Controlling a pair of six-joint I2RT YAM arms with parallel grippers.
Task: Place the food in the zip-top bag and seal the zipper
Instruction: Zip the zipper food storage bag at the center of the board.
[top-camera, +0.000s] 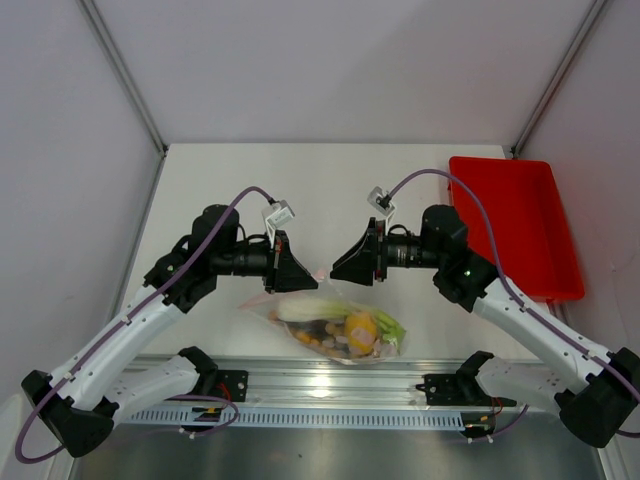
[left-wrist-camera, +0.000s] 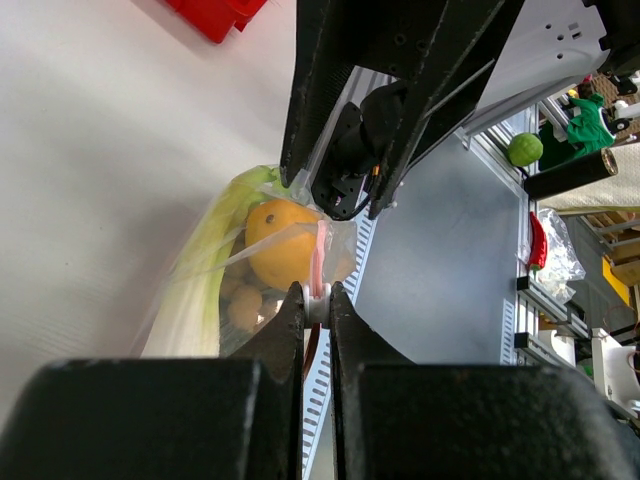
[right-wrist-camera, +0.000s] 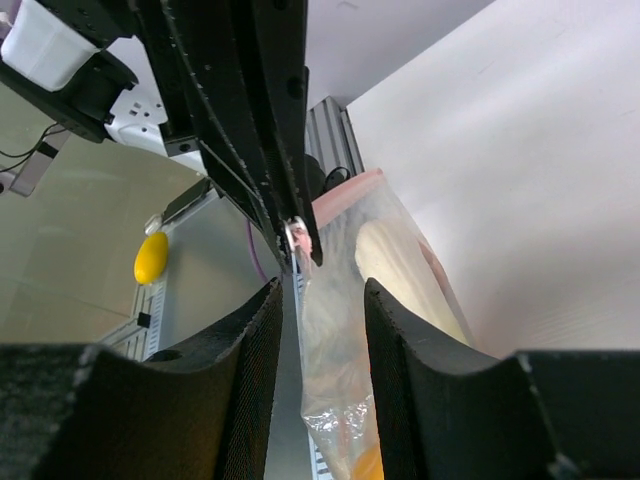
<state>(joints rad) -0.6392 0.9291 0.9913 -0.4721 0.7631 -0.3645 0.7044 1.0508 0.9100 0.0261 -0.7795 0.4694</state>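
The clear zip-top bag lies near the table's front edge, its top edge raised. Inside it I see the green-white leek, the yellow lemon and small tan balls. My left gripper is shut on the white slider of the pinkish zipper; it also shows in its own wrist view. My right gripper is open. In the right wrist view the bag hangs between its fingers, touching neither. The orange slice and dark red piece cannot be made out.
A red tray stands at the back right of the table. The aluminium rail with both arm bases runs along the near edge, just below the bag. Grey side walls stand at left and right.
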